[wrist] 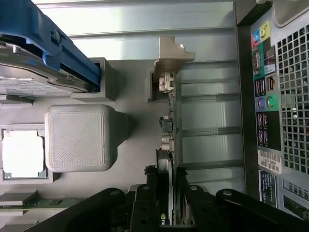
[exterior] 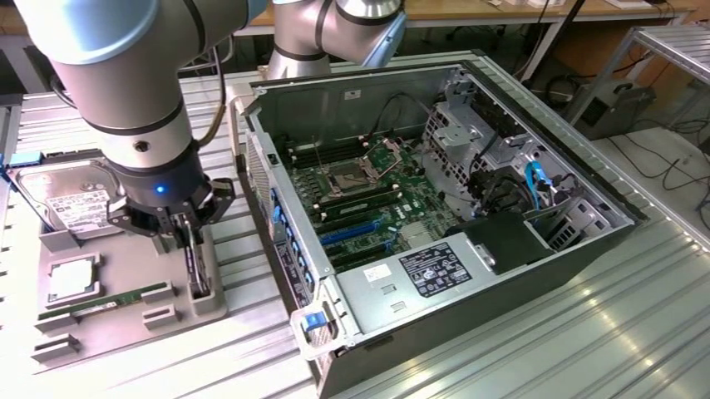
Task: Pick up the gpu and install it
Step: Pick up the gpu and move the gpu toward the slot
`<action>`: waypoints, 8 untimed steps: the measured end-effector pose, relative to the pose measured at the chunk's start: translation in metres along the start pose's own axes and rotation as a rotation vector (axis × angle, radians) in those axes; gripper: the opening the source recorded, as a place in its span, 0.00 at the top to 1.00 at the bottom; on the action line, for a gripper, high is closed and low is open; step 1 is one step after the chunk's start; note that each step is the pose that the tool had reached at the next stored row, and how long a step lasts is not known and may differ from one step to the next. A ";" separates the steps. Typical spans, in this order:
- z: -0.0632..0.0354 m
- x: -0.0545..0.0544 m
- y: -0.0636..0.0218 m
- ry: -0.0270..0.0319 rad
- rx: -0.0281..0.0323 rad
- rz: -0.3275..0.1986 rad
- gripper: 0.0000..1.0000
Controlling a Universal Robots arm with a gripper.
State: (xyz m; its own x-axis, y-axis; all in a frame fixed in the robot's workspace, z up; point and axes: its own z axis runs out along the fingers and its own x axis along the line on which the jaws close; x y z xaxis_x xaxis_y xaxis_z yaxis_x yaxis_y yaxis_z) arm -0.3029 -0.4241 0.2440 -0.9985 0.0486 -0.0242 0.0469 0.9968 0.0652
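GPU (exterior: 199, 264) is standing on its edge in a slot of the grey holder tray (exterior: 122, 320). The gripper (exterior: 189, 241) is coming down on it from above and clasping it, with one finger pressing against each face of the card. In the exterior view the tray is sitting at nine o'clock of the open computer case (exterior: 500, 324). The hard drive (exterior: 72, 199) is lying at ten o'clock of the gripper and the green memory stick (exterior: 106, 301) at seven o'clock. Everything is resting on a slatted metal table (exterior: 599, 332), with a wooden bench (exterior: 500, 12) standing at twelve o'clock.
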 end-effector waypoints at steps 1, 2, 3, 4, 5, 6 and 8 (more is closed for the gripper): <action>0.0000 0.000 0.0000 0.0006 -0.0003 -0.011 0.74; 0.0000 0.000 0.0000 0.0013 -0.0005 -0.021 0.74; 0.0000 -0.001 0.0000 0.0019 -0.0006 -0.028 0.74; -0.0001 -0.001 0.0000 0.0022 -0.0007 -0.033 0.74; -0.0001 -0.001 0.0000 0.0023 -0.0007 -0.034 0.74; -0.0001 -0.002 0.0001 0.0025 -0.0007 -0.036 0.74; 0.0000 -0.003 0.0001 0.0028 -0.0008 -0.039 0.74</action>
State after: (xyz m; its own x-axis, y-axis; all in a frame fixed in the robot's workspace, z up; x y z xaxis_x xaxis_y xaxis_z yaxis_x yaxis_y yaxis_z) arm -0.2996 -0.4242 0.2441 -0.9997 0.0091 -0.0240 0.0075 0.9979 0.0651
